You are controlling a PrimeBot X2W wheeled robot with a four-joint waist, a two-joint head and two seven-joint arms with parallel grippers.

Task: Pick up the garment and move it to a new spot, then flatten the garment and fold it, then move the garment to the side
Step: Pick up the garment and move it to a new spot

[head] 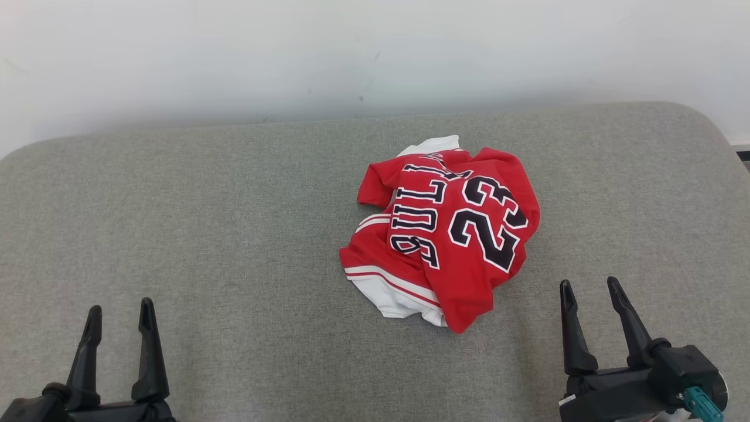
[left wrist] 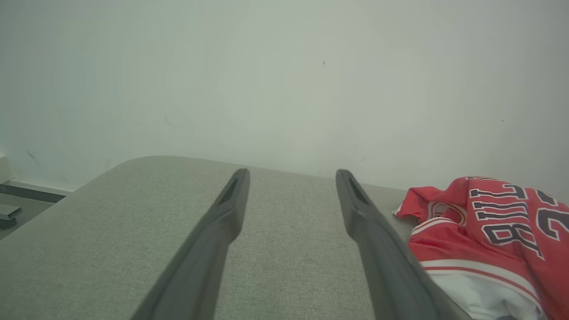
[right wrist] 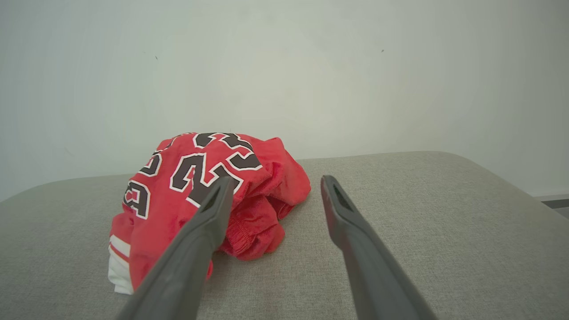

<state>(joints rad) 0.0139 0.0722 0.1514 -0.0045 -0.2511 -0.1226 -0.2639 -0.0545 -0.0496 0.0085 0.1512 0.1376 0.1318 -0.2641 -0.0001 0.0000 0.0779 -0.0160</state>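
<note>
Evidently we have not started: the crumpled red jersey (head: 445,234) lies right of centre on the grey fabric desk (head: 205,234). Our left end effector (head: 120,305) and right end effector (head: 589,281) hover near us, fingers apart and empty. Lifting, flattening, folding and the final move all remain.

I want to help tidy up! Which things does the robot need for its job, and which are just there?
For the job:
- red jersey, crumpled in a heap
- left gripper, open, holding nothing
- right gripper, open, holding nothing
- grey padded top under the jersey

Just there:
- white wall behind
</note>
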